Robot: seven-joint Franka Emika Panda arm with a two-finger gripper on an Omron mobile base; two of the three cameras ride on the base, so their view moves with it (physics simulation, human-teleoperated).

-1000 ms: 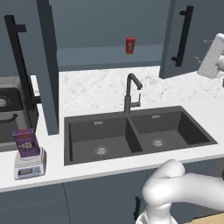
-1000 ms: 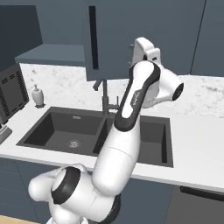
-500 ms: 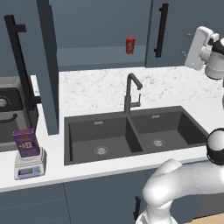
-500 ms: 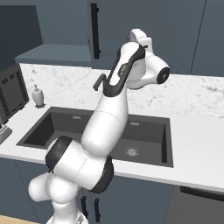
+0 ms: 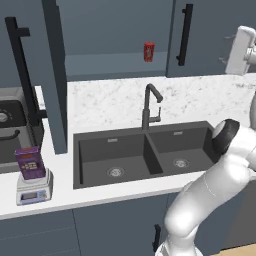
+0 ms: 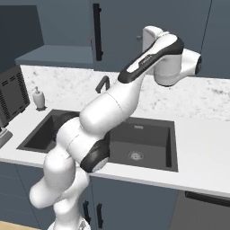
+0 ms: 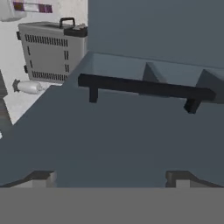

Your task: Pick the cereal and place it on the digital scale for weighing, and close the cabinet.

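Observation:
The purple cereal (image 5: 30, 162) stands upright on the light grey digital scale (image 5: 34, 189) at the counter's front left. On the cabinet (image 5: 120, 30), the left door (image 5: 54, 75) hangs open toward me. The right door (image 5: 210, 35), with its black bar handle (image 5: 185, 35), lies almost flush. My gripper (image 5: 232, 49) is up at that right door, far from the cereal. In the hand view my gripper (image 7: 109, 178) is open and holds nothing. The door panel (image 7: 113, 135) and its handle (image 7: 140, 87) sit close in front of the fingertips (image 7: 41, 177).
A small red can (image 5: 148, 51) sits on the cabinet shelf. The double dark sink (image 5: 145, 152) with its faucet (image 5: 149, 106) fills the counter's middle. A dark appliance (image 5: 10, 125) stands behind the scale, and a soap dispenser (image 6: 39, 98) stands beside it.
The right cabinet door has swung leftward toward shut, its handle moving left with it. My hand has risen and followed the door. The cereal and scale have not moved.

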